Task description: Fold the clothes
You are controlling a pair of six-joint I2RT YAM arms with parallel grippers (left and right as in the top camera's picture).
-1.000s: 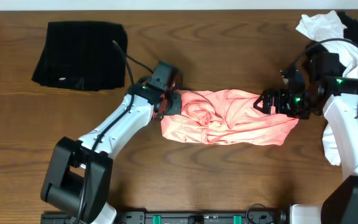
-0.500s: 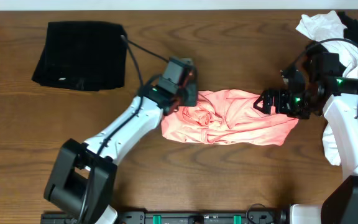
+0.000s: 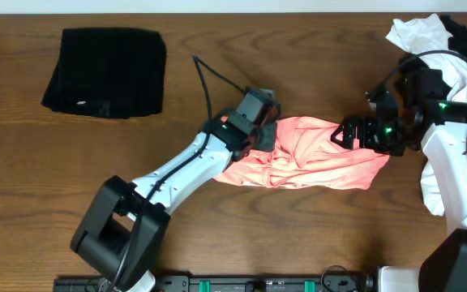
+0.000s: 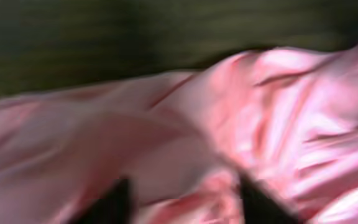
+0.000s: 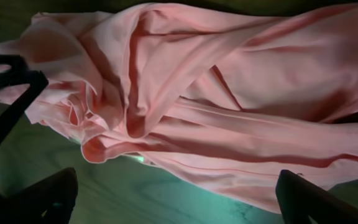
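Salmon T-shirt (image 3: 323, 162) mid-frame's just a crumpled heap (black rectangle (image 3: 104, 73) upper left looks folded). Your right end effector (image 3: 337, 135) is spread; left end effector (image 3: 264, 134), can't tell.

Bare worktop (image 3: 314, 235) is seen in front of the pink T-shirt (image 3: 314, 166); the far-right corner is blocked by white garments (image 3: 420, 32).

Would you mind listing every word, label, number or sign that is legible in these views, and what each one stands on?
No text can be read in any view.
Black folded garment: a small white mark near its lower edge in the overhead view, too small to read.
Pink T-shirt: no print or label shows; the left wrist view of it is blurred.
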